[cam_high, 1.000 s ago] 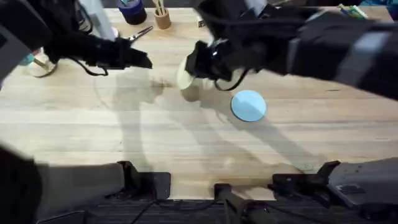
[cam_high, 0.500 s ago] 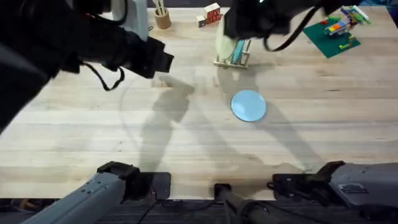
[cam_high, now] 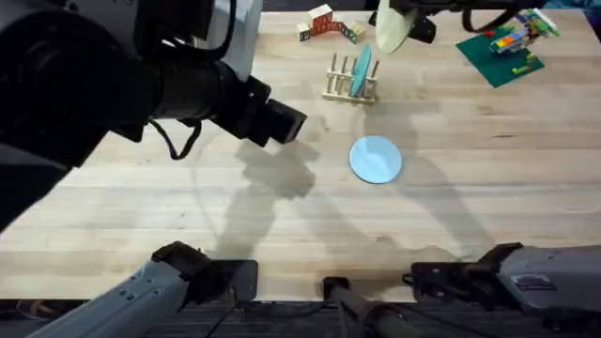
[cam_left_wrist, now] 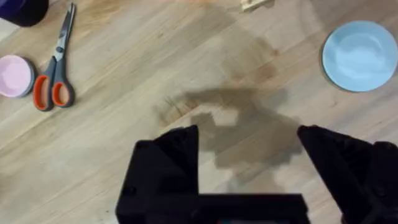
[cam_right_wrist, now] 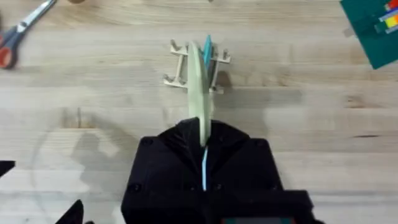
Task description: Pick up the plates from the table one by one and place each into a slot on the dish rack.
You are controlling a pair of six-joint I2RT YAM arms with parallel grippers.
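My right gripper (cam_high: 402, 24) is shut on the cream-yellow plate (cam_high: 388, 31), holding it on edge above the table's far side, just behind and right of the dish rack (cam_high: 350, 86). From the right wrist the cream plate (cam_right_wrist: 200, 93) hangs edge-on over the rack (cam_right_wrist: 180, 65). A teal-blue plate (cam_high: 362, 64) stands upright in a slot. A light blue plate (cam_high: 376, 158) lies flat on the table (cam_high: 451, 216). My left gripper (cam_high: 286, 123) hovers open left of it, holding nothing; its wrist view shows the flat blue plate (cam_left_wrist: 359, 56).
Toy blocks (cam_high: 324, 22) sit behind the rack and a green board with bricks (cam_high: 507, 45) lies at the back right. Scissors (cam_left_wrist: 56, 68) and a pink dish (cam_left_wrist: 13, 76) lie to the left.
The right gripper carried the cream plate from mid-table toward the back, past the rack to its far right. The left arm swung rightward toward the middle.
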